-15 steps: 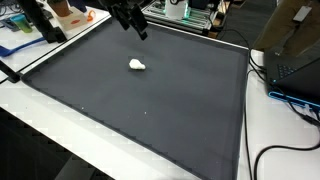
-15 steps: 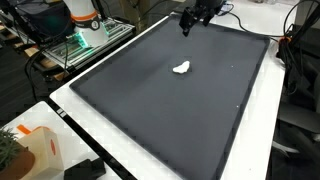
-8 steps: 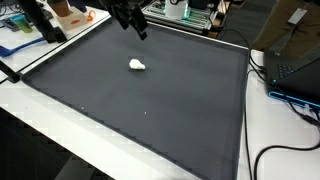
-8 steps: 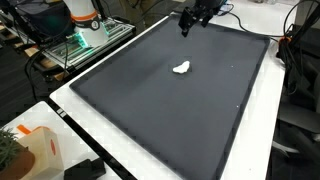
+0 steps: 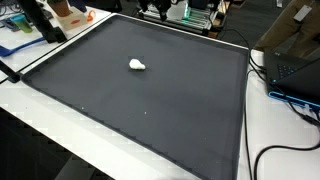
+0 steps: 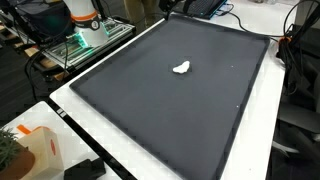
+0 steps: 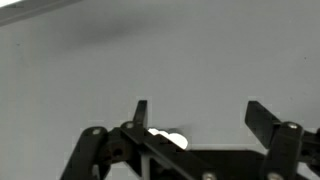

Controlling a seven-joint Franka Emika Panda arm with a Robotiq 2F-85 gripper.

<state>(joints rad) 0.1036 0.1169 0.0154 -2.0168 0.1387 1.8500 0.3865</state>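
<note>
A small white crumpled lump [image 5: 137,65] is seen lying on a large dark grey fabric mat [image 5: 150,115], which is spread over a white table [image 5: 35,130]. In both exterior views the lump [image 6: 181,68] is found well inside the mat [image 6: 170,115], apart from all its edges, and nothing is touching it. In the wrist view the black two-fingered gripper [image 7: 200,110] is shown above a plain grey surface. Its fingers [image 7: 262,118] are spread wide and released, and nothing is grasped between them. The lump [image 7: 168,138] is glimpsed low in that view, partly hidden behind the gripper's linkage bars. Black cables [image 5: 285,150] are draped over the table beside the mat.
</note>
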